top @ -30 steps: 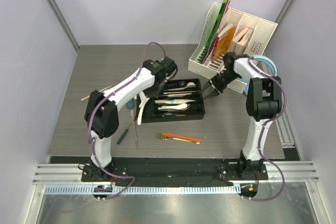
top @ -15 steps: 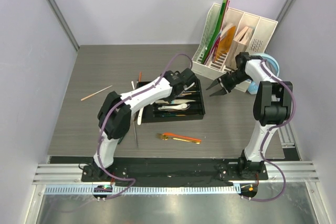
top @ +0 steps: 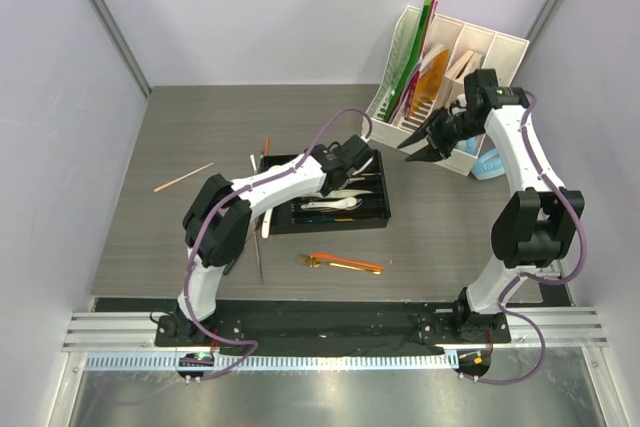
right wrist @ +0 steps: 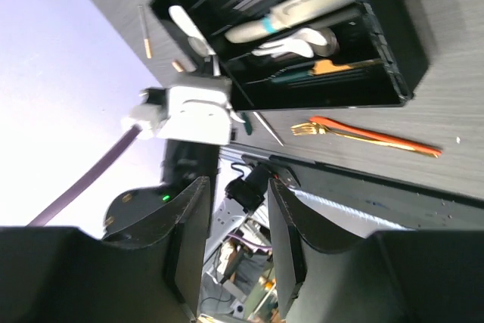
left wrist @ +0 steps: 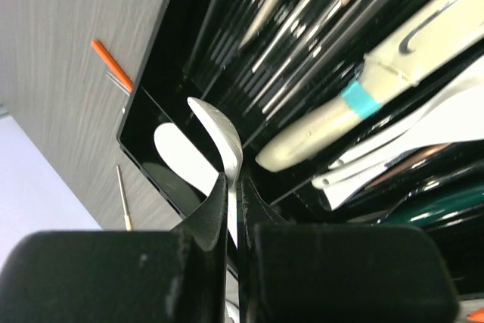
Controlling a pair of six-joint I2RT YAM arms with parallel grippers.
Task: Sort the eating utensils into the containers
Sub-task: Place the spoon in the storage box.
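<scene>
Steel spoon (left wrist: 221,138) pinched by its handle in left fingers (left wrist: 204,225), bowl over the 10 o'clock corner of the black tray (top: 330,227), next to a white piece (left wrist: 178,155). Tray sits mid-tabletop (top: 200,127), several utensils inside. Gold fork (top: 312,261) and orange chopsticks (top: 357,265) lie loose at the tray's 6 o'clock. Right fingers (right wrist: 187,247) apart, empty, at 2 o'clock by the white organiser (top: 490,52).
</scene>
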